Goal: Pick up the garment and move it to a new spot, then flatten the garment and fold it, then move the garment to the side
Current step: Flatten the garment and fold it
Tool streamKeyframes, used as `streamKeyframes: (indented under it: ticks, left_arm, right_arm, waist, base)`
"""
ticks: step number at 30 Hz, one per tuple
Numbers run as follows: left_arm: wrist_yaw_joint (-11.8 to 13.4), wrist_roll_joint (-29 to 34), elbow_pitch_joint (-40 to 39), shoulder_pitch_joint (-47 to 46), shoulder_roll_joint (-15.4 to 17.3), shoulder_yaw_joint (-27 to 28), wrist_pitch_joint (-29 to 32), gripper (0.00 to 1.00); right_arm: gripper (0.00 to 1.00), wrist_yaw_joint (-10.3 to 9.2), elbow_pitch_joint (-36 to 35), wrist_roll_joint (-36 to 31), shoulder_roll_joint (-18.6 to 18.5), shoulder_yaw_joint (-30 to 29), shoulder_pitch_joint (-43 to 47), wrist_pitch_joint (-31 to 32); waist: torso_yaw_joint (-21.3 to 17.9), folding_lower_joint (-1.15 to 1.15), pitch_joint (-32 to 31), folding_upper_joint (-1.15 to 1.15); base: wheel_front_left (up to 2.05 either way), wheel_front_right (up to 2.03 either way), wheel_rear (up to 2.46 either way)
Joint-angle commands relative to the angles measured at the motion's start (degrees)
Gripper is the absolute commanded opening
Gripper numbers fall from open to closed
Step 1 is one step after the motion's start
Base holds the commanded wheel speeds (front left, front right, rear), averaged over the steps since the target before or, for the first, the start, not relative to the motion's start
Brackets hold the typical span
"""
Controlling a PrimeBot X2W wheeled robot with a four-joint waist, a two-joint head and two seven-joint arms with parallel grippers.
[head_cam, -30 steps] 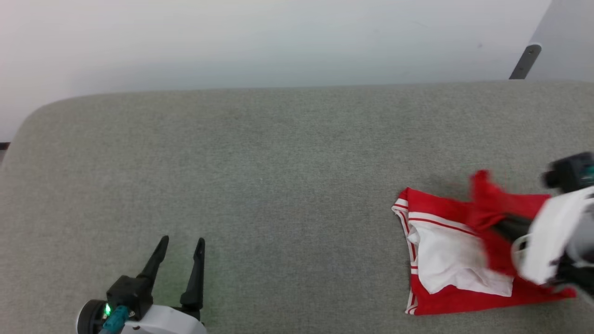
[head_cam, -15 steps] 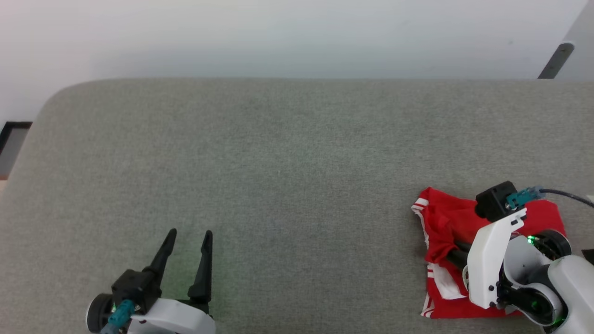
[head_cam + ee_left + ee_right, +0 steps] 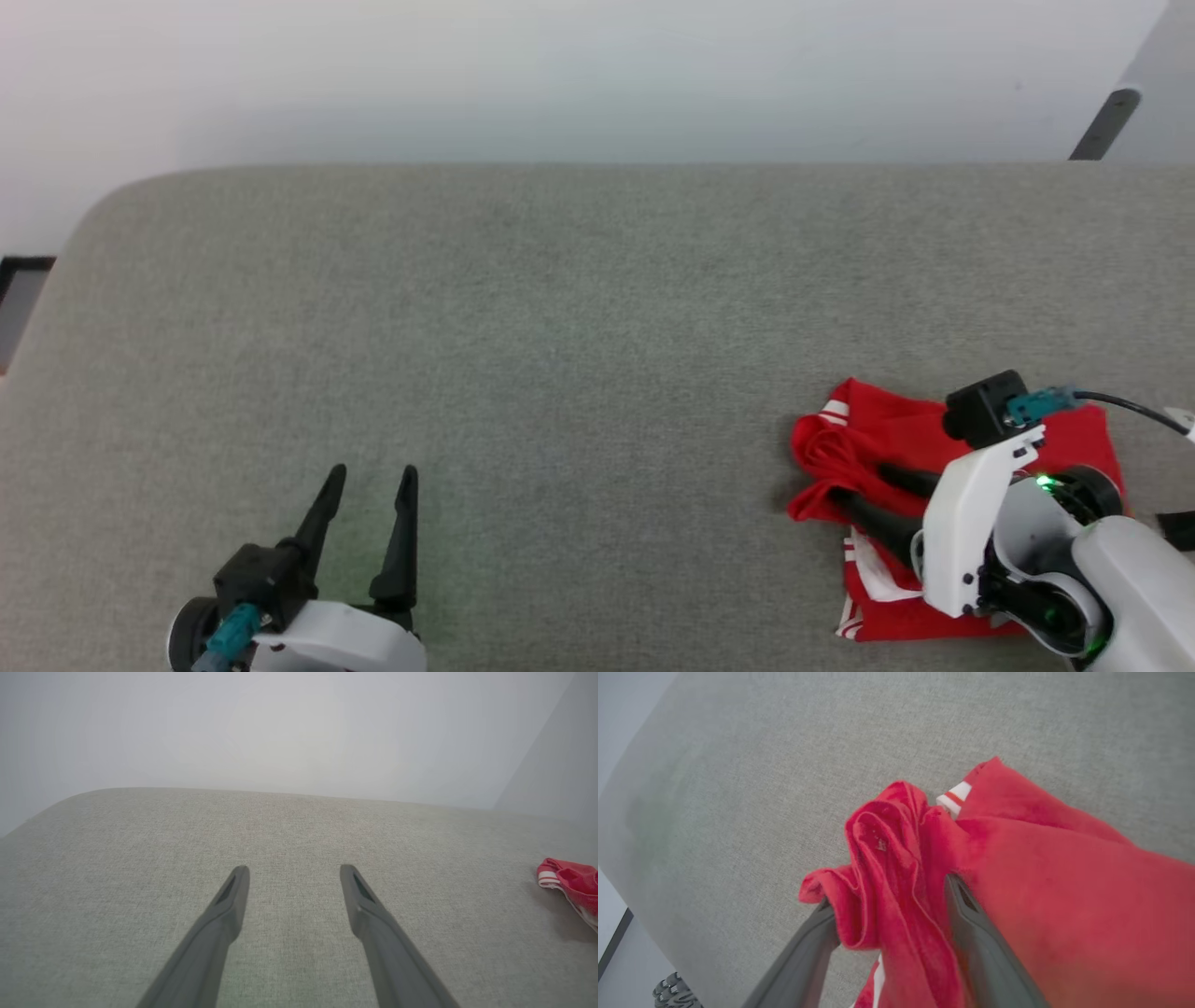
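Observation:
The garment point(image 3: 878, 429) is a bright red shirt with white striped trim, lying partly folded at the right near corner of the grey padded surface point(image 3: 597, 308). My right gripper point(image 3: 859, 483) lies low on its left edge, open. In the right wrist view a rumpled red fold of the garment point(image 3: 1064, 868) sits loosely between the spread fingers of the right gripper point(image 3: 889, 891). My left gripper point(image 3: 372, 476) stands open and empty at the lower left, far from the cloth. In the left wrist view the left gripper point(image 3: 294, 870) is open, with the garment point(image 3: 572, 879) at the right edge.
A pale wall runs behind the surface, with a dark bar point(image 3: 1103, 121) leaning at the upper right. The surface's rounded left corner point(image 3: 103, 210) drops to a dark floor strip point(image 3: 19, 280). A black cable point(image 3: 1120, 406) trails from my right wrist.
My right gripper's fingers have spread apart and released the red fold, which now lies bunched between them. The garment's red flap has been folded over to the left, across its white part. The left gripper has not moved.

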Motion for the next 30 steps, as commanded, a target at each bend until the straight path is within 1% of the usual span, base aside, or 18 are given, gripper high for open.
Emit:
streamKeyframes:
  ticks: [1, 4, 8, 15, 19, 21, 25, 27, 30]
  left_arm:
    - [-0.11, -0.01, 0.1, 0.34, 0.18, 0.08, -0.03, 1.0]
    - [-0.11, -0.47, 0.44, 1.11, 0.38, -0.2, -0.03, 1.0]
    - [-0.11, -1.07, 0.86, 1.85, 0.83, -0.38, -0.03, 1.0]
    - [-0.11, -2.36, 1.95, 3.31, 1.1, -0.24, -0.03, 1.0]
    - [-0.11, -2.76, 3.01, 3.95, 1.33, -0.51, -0.03, 1.0]
    - [-0.11, -2.74, 3.69, 4.3, 1.51, -0.44, -0.02, 1.0]
    - [-0.11, -2.16, 4.34, 4.96, 1.63, -0.25, -0.02, 1.0]
    - [-0.11, -2.14, 4.06, 5.36, 1.74, 0.21, -0.03, 1.0]
    - [-0.11, -2.05, 3.15, 6.43, 1.69, 1.17, -0.03, 1.0]
  right_arm:
    - [1.0, 0.02, 0.06, 0.25, -0.53, 0.12, -0.51, -0.42]
    - [1.0, 0.02, 0.38, 1.79, -1.5, 0.47, -0.17, -2.05]
    - [1.0, 0.02, -0.15, 3.71, -2.5, 1.3, 0.44, -6.15]
    - [1.0, 0.02, 2.37, 6.78, -4.83, 4.2, 1.65, -15.66]
    - [1.0, 0.02, 5.96, 5.61, -6.09, 5.0, 1.73, -23.08]
    - [1.0, 0.02, 8.28, 5.7, -5.56, 4.55, 2.18, -27.25]
    - [1.0, 0.02, 13.12, 3.74, -4.64, 3.2, 2.86, -35.19]
    - [1.0, 0.02, 14.56, 2.58, -3.84, 2.06, 2.85, -37.93]
    - [1.0, 0.02, 15.47, 0.05, -3.03, -0.41, 3.84, -39.88]
  waist:
    - [-1.12, 0.0, -1.3, 0.0]
    - [-2.23, 0.0, -2.65, 0.0]
    - [-3.86, 0.0, -3.8, 0.0]
    - [-6.44, 0.0, -6.0, 0.0]
    - [-7.3, 0.0, -7.13, 0.0]
    - [-7.71, 0.0, -7.71, 0.0]
    - [-8.29, 0.0, -8.81, 0.0]
    - [-8.5, 0.0, -9.38, 0.0]
    - [-8.53, 0.0, -10.2, 0.0]
  base:
    - [0.0, 0.0, 0.0]
    - [0.0, 0.0, 0.0]
    - [0.0, 0.0, 0.0]
    - [0.0, 0.0, 0.0]
    - [0.0, 0.0, 0.0]
    - [0.0, 0.0, 0.0]
    - [0.0, 0.0, 0.0]
    - [0.0, 0.0, 0.0]
    - [0.0, 0.0, 0.0]
